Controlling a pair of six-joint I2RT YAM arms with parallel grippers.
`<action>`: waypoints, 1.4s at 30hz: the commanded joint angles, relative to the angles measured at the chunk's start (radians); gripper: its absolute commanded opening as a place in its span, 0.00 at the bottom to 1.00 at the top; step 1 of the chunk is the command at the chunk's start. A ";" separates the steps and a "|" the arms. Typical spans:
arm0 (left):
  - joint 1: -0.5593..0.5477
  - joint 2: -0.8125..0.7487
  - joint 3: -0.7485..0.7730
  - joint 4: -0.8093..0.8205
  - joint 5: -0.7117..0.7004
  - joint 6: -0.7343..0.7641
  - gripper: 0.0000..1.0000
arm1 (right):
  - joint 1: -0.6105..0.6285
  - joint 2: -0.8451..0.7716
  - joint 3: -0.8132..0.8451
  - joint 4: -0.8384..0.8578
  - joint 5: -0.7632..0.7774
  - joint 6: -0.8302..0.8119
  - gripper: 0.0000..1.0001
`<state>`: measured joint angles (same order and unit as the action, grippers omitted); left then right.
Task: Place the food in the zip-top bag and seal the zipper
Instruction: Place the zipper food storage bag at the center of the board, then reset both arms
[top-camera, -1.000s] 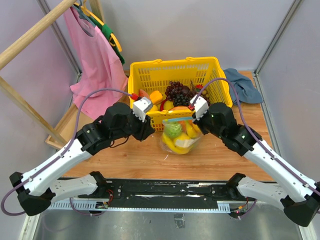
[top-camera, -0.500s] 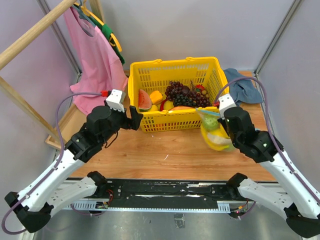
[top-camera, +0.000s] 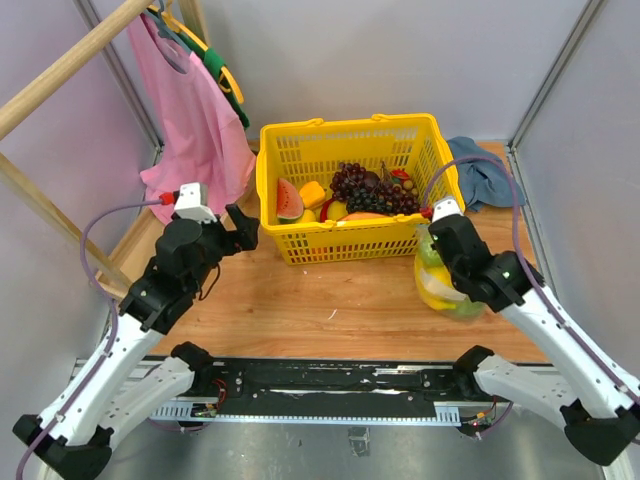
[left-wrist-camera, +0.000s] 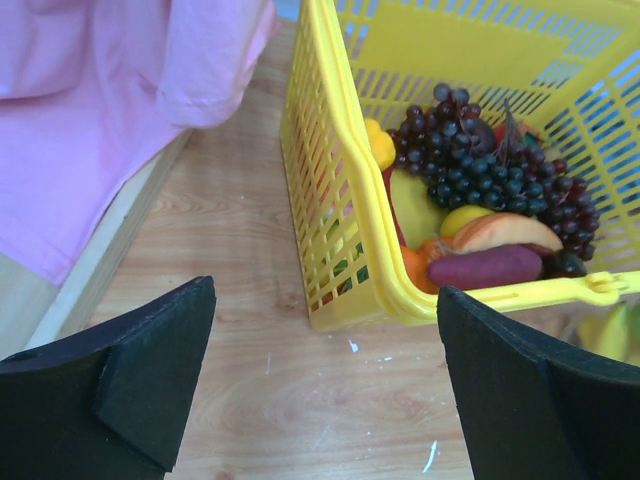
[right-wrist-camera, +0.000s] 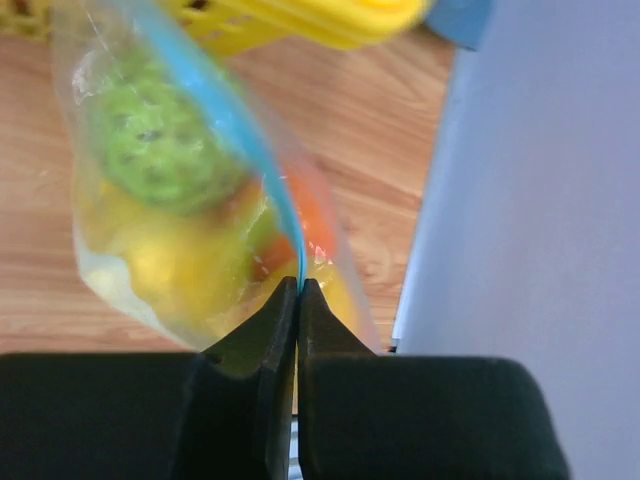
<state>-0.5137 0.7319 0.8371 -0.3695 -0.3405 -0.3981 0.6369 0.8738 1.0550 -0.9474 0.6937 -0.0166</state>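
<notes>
The right end effector (right-wrist-camera: 298, 287) has its two fingers pressed together, clamped on the zipper (right-wrist-camera: 228, 128). The light-blue strip runs up and away from the fingertips in the right wrist view. The zip-top bag (top-camera: 447, 288) sits at the right side of the desk (top-camera: 300, 300), just beside the front right corner of the yellow basket (top-camera: 300, 150). Whether the bottom of the bag touches the desk cannot be determined.

Inside the clear plastic are a bumpy green fruit (right-wrist-camera: 150, 150), a yellow fruit (right-wrist-camera: 175, 262) below it, and an orange fruit (right-wrist-camera: 316, 225) against the far side of the strip.

The left end effector (left-wrist-camera: 325, 300) has its fingers wide apart and grips nothing. It hangs over the desk near the front left corner of the basket. The basket contains dark grapes (left-wrist-camera: 470, 170) and other toy produce. A pink cloth (top-camera: 195, 110) hangs to the left of the basket.
</notes>
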 joint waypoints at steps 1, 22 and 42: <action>0.006 -0.084 0.002 -0.037 -0.047 -0.044 0.96 | -0.011 0.050 -0.032 0.044 -0.294 0.072 0.01; 0.006 -0.443 -0.086 -0.061 -0.021 -0.036 0.99 | -0.011 -0.157 -0.198 0.394 -0.821 0.136 0.65; 0.006 -0.598 -0.183 -0.067 -0.040 -0.064 0.99 | -0.011 -0.625 -0.241 0.370 -0.133 0.112 0.98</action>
<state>-0.5125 0.1749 0.6937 -0.4694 -0.3515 -0.4538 0.6365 0.3119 0.8459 -0.6025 0.3740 0.0769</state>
